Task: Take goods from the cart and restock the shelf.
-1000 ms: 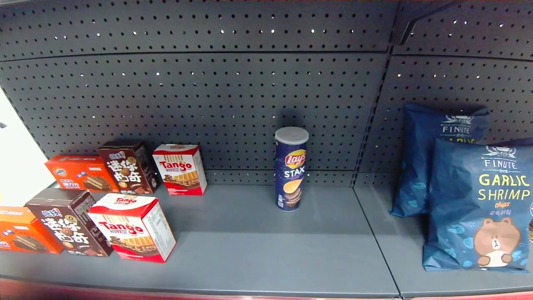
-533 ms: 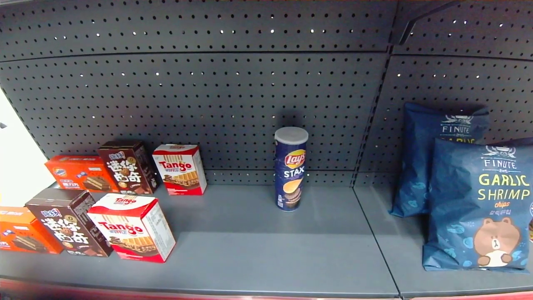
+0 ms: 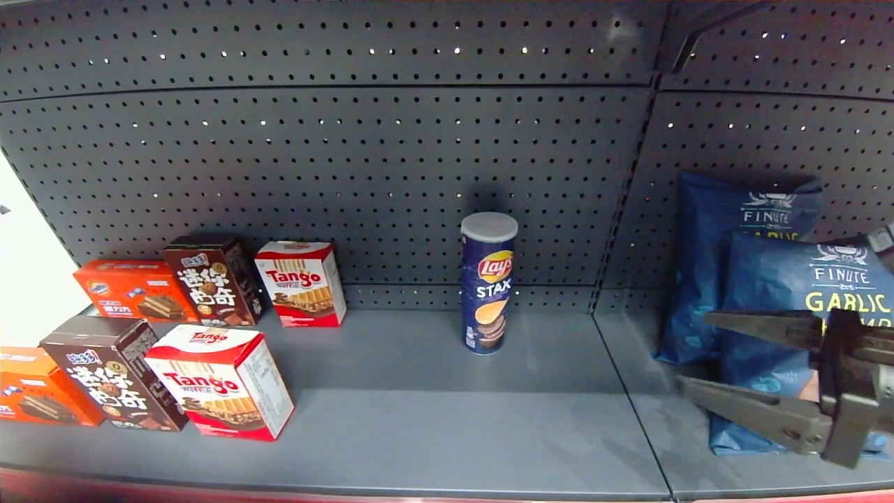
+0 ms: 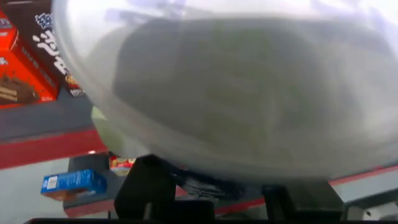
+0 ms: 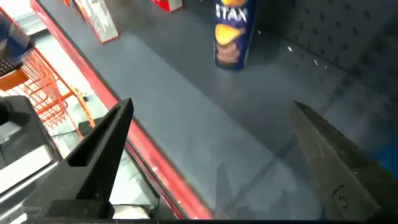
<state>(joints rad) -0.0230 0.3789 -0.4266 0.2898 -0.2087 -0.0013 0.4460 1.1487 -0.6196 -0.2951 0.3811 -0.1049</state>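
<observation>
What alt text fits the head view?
The right gripper, fingers open, hovers at the right end of the shelf before two blue chip bags. A blue chip can stands upright mid-shelf, and six snack boxes sit in two rows at the left.

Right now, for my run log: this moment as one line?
right gripper: open, empty, before chip bags | chips can: upright on shelf | boxes: left end

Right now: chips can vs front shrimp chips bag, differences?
The chips can is a rigid upright cylinder with a grey lid; the front shrimp chips bag is a soft, wide pouch. The can stands alone; the bag overlaps a second bag behind it. The open right pincer covers part of the bag, not the can. Both are dark blue.
</observation>
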